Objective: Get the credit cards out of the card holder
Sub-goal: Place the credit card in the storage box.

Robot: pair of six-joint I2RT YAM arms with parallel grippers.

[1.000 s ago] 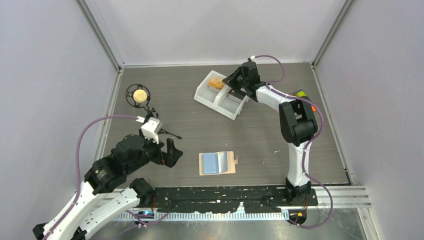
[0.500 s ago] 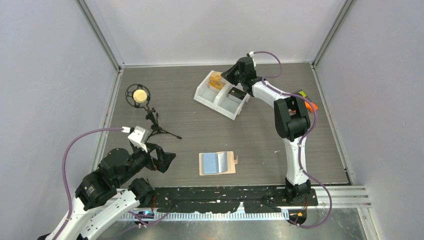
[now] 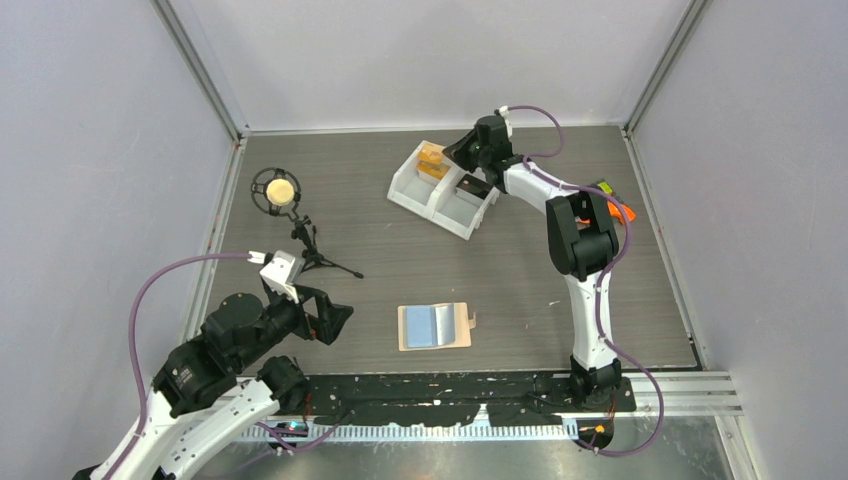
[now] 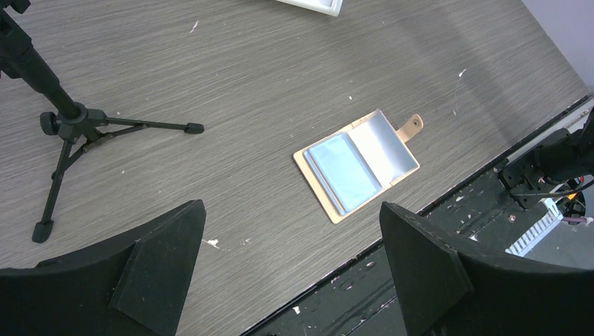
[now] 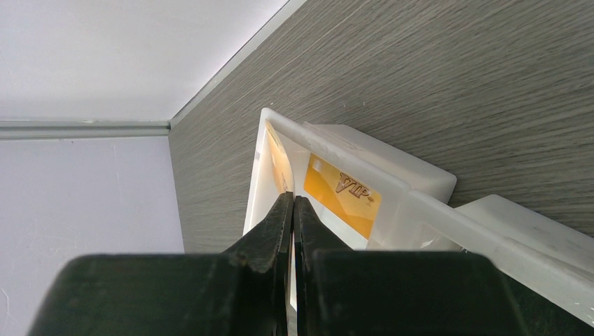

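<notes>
Orange "VIP" card (image 5: 342, 197) inside white bin (image 5: 427, 183)

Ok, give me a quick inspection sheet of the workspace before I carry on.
Surface: dark wood-grain table, a few white specks.
Job's things: card holder open flat near the arm bases, blue lining up; orange credit card in one compartment of the white bin, dark credit card in the other.
Clutter: small tripod at left; orange and green item at right edge, partly hidden.
Grippers: left gripper open, left of the holder; right gripper shut, holding a card, at the orange card's compartment.
Cables: purple cables loop off both arms, clear of the things.
Surroundings: pale walls, metal frame.
</notes>
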